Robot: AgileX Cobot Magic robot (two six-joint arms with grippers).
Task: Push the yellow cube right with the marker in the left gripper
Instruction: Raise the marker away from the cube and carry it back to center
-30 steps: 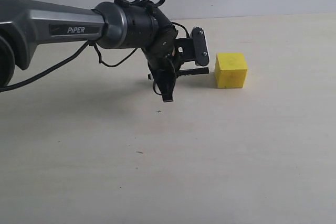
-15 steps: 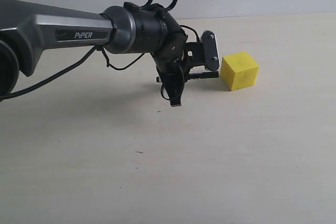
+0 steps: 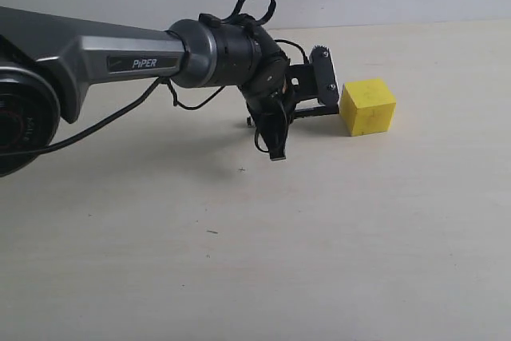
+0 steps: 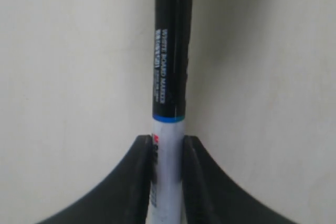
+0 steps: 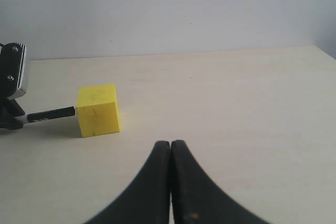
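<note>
Since the earlier frames the grey-black arm lettered "PIPER" has travelled rightward across the pale beige desk point(image 3: 319, 237), carrying the black two-jawed left hand point(image 3: 311, 105) with it. The small bright-yellow matte cube point(image 3: 367, 106) has slid a little to the right ahead of it and turned slightly. The left hand is clamped on the slim marker point(image 3: 319, 112); in the left wrist view its jaws grip the white barrel, and the black capped length point(image 4: 170, 51) runs straight out beyond them. The next move turns on one relation: the marker's long axis lies nearly left-to-right along the desk, pointing at the cube, which sits directly to the right of its tip. In the right wrist view the black tip point(image 5: 52, 114) appears to touch the cube point(image 5: 97, 110) on the face turned toward the left hand, about halfway up. The push looks under way, and going on rightward along the marker's own line should keep the cube moving. Contact off the face's middle would likely swing the block instead of sliding it. The right hand point(image 5: 170, 145) hangs well apart from the cube, its black fingers together on nothing.
</note>
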